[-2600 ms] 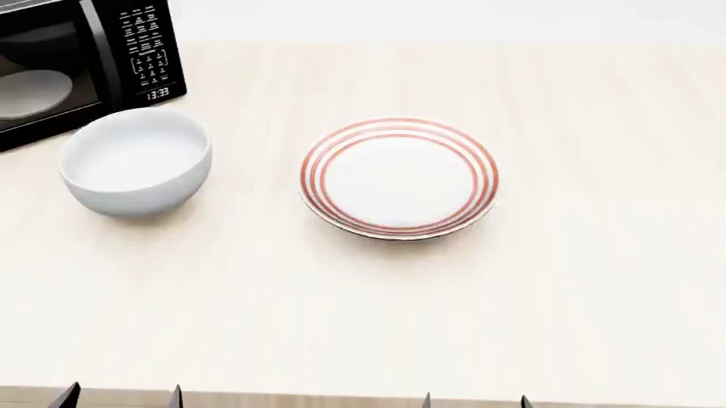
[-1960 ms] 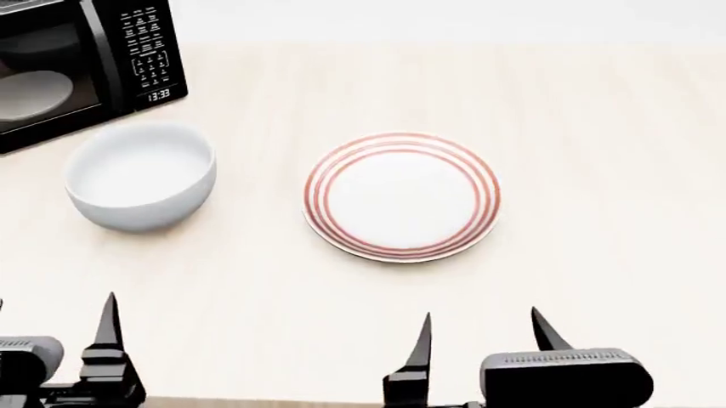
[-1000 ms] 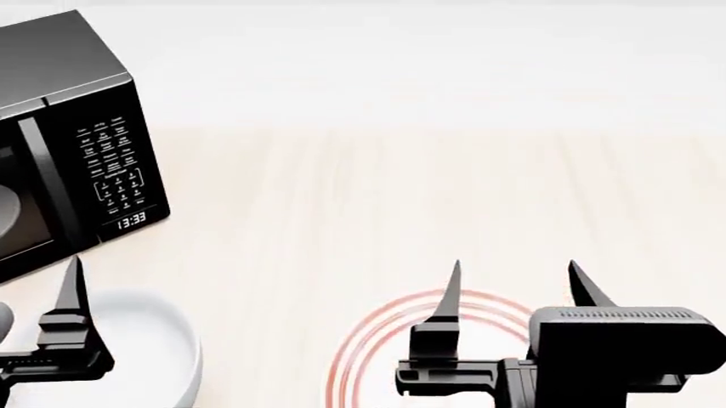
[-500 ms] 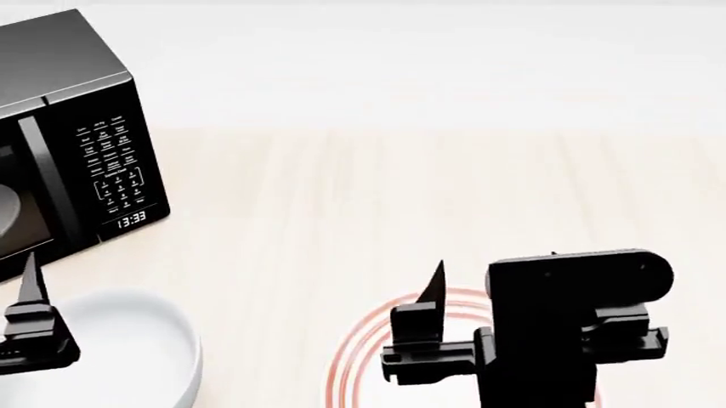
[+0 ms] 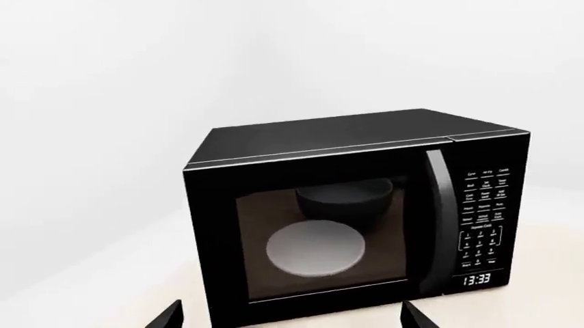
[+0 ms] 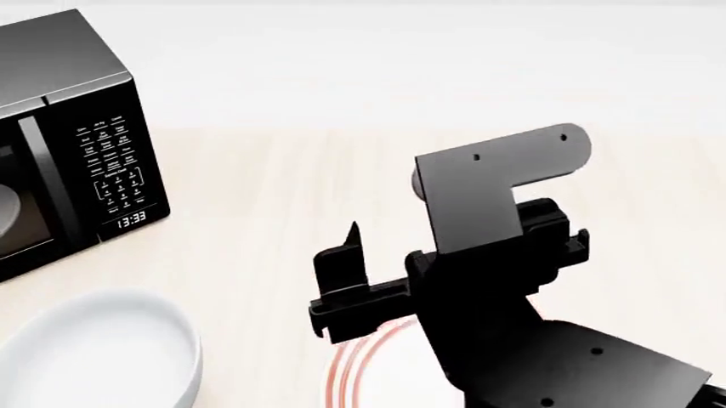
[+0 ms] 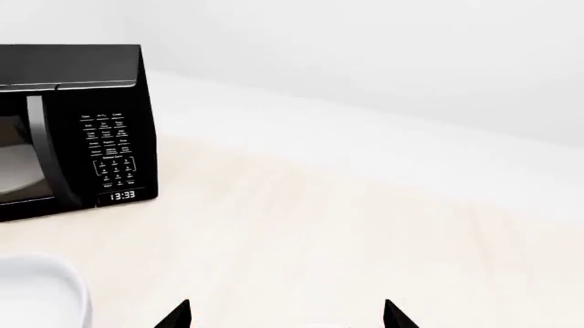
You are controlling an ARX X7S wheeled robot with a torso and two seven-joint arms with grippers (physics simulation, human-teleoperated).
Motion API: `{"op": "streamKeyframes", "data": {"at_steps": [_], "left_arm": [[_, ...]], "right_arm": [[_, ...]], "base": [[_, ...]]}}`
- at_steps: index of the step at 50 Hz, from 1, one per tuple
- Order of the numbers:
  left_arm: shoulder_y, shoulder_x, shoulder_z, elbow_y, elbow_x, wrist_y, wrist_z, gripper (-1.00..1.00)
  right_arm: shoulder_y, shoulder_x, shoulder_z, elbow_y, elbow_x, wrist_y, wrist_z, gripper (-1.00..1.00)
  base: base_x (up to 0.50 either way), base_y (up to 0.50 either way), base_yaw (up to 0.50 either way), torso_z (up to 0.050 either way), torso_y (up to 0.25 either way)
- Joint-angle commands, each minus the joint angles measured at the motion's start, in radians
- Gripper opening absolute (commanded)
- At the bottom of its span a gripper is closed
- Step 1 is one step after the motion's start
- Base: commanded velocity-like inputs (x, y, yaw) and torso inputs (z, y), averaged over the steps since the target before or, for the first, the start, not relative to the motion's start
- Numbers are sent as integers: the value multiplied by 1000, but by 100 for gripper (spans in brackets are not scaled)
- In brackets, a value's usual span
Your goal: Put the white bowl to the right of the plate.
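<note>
Head view, right gripper (image 6: 437, 276) above plate (image 6: 354, 370)

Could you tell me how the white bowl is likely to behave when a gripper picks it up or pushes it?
The white bowl looks rigid, so it should keep its shape. Its sides look smooth and glossy, so fingers may slip; a grip over the rim seems safer. Its rim is wide and it sits flat on the table, so a push would probably slide it rather than tip it.
</note>
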Motion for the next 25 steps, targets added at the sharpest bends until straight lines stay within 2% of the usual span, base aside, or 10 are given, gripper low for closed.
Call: {"op": "streamKeyframes", "data": {"at_steps": [1,13,14,25], "left_arm": [[49,-8,-100,-35,18,52,-45,100],[74,-6,-143,-14,10,52,-61,100],[85,-4,-144,-4,8,58,-58,100],[84,-6,-141,-11,7,60,-64,100]], "right_arm": [[155,-1,-52,172,363,17,317,100],[228,-97,-152,303,490,1,465,100],[260,-182,-209,364,503,6,480,100],[285,-171,-272,413,487,-48,445,100]], "base": [[0,0,0,0,0],[0,0,0,0,0],[0,0,0,0,0],[0,0,0,0,0]]}}
